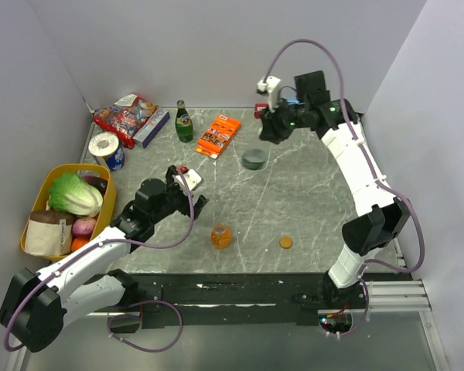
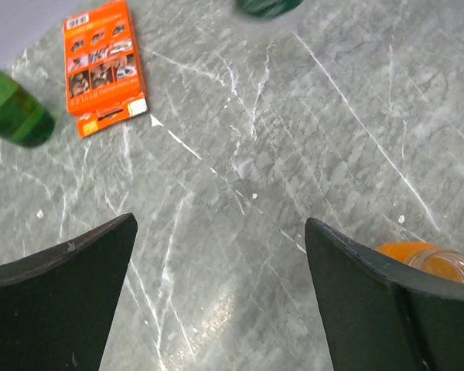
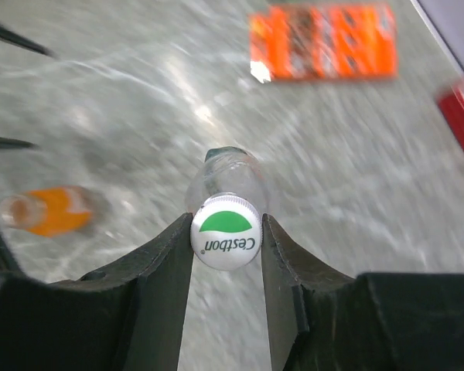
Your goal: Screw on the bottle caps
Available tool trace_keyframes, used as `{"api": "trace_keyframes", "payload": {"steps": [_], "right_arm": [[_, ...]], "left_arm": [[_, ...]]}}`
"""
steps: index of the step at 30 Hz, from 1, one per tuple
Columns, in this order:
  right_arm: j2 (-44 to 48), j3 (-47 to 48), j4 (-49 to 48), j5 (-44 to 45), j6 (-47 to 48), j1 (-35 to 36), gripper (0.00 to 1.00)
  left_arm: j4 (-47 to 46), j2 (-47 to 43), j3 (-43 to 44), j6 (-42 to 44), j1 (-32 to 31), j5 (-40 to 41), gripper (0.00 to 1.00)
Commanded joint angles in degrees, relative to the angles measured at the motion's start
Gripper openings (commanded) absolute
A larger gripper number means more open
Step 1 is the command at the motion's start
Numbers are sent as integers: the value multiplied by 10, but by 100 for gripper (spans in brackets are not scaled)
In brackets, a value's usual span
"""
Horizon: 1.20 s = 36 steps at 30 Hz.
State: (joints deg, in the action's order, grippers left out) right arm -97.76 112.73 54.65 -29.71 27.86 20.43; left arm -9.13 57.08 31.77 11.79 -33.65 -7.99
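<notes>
As the coming move turns on cap meeting mouth, key relation: the white cap [image 3: 225, 241] pinched in the right jaws is on a clear bottle, whose body shows just beyond it at 12 o'clock in the right wrist view. That view is blurred, but the white cap is plainly on its bottle.
Orange-brown cap [image 1: 285, 242]: lies flat on the bench [image 1: 317, 201], nearest the arm bases, at 3 o'clock from the orange bottle and clear of both arms.
Orange bottle [image 1: 220, 236]: upright, mouth bare, at 5 o'clock from the left jaws and near them.
Left jaws: spread wide and holding nothing. Bare bench lies between them, and the orange bottle peeps past the right-hand finger at 4 o'clock in the left wrist view.
Clear bottle, from above: held in the air by the right jaws and tilted, at 7 o'clock from the right jaws and well apart from the left arm.
Right jaws: narrowed onto the white cap's rim, its printed top facing the wrist camera.
Nearer arm: right for the clear bottle, left for the orange one.
Likely need: the orange-brown cap centred and level over the orange bottle's mouth before any twist.
Far edge: orange box [image 1: 218, 135] and green glass bottle [image 1: 184, 122], at 11 o'clock from the clear bottle, not in play.
</notes>
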Motion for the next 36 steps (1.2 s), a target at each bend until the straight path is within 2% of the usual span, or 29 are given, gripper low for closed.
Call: {"api": "trace_keyframes", "payload": {"steps": [1, 4, 9, 21, 24, 28, 36], "right_arm": [[-14, 8, 19, 71, -6, -45, 9], [-28, 8, 13, 91, 1, -62, 9], [-50, 7, 5, 76, 0, -81, 10], [-84, -8, -6, 69, -12, -85, 18], [-85, -11, -8, 70, -12, -85, 23], [-85, -18, -12, 75, -17, -85, 36], [-83, -27, -13, 72, -14, -84, 43]], "left_arm": [[2, -13, 10, -49, 17, 0, 96], [0, -9, 15, -46, 22, 0, 96], [2, -5, 18, -35, 26, -1, 96], [10, -5, 22, -37, 44, -18, 96], [8, -4, 21, -35, 46, -20, 96], [4, -1, 21, -34, 46, -23, 96], [2, -1, 21, -29, 46, -26, 96]]}}
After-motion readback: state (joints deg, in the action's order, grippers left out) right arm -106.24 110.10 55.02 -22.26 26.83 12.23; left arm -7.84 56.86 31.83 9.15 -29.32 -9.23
